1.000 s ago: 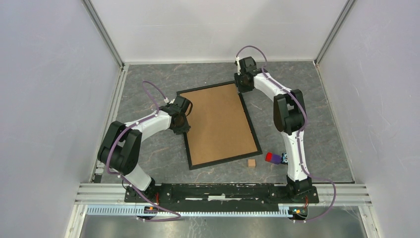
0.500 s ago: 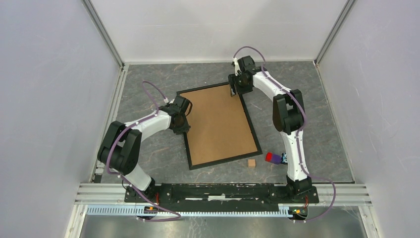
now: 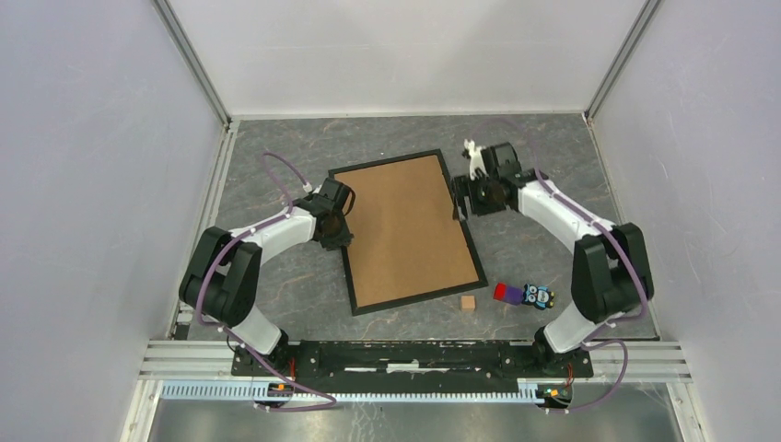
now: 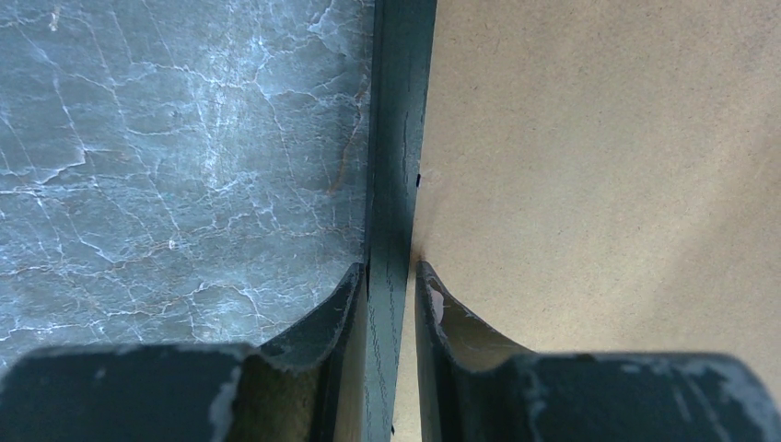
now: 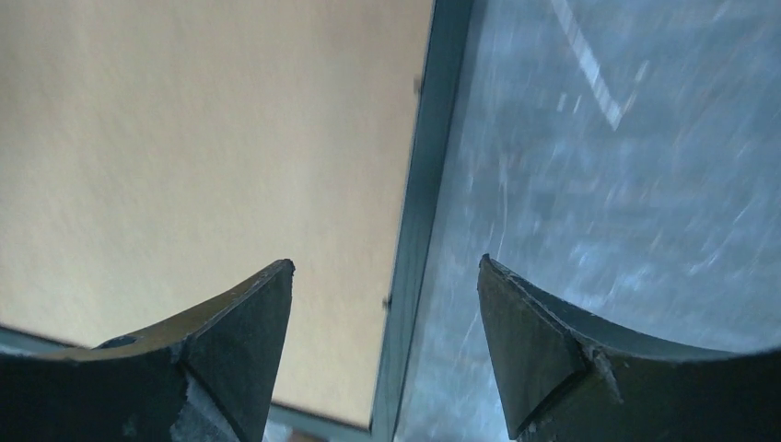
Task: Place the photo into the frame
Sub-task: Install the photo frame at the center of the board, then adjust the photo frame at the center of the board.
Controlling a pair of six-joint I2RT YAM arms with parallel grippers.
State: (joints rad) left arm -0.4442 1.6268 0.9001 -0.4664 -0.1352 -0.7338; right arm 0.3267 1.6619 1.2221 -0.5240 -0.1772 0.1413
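- The thin black rectangular picture frame lies flat in the middle of the grey marbled table, turned a little askew.
- A plain brown backing board fills the frame's opening, facing up.
- The left gripper sits at the frame's left rail, about halfway along it. Its jaws are drawn narrow and pinch the rail between them, one finger on the table side and the other on the board side.
- The right gripper is at the frame's right rail, about halfway along it. Its jaws are spread wide and hold nothing. One fingertip is over the board and the other over the table, with the rail between them; the wrist view is blurred.
- A small wooden cube rests just off the frame's near right corner.
- A red and purple block lies a little further right of that corner.
- A small blue toy figure lies just beside the block, on the side away from the frame.
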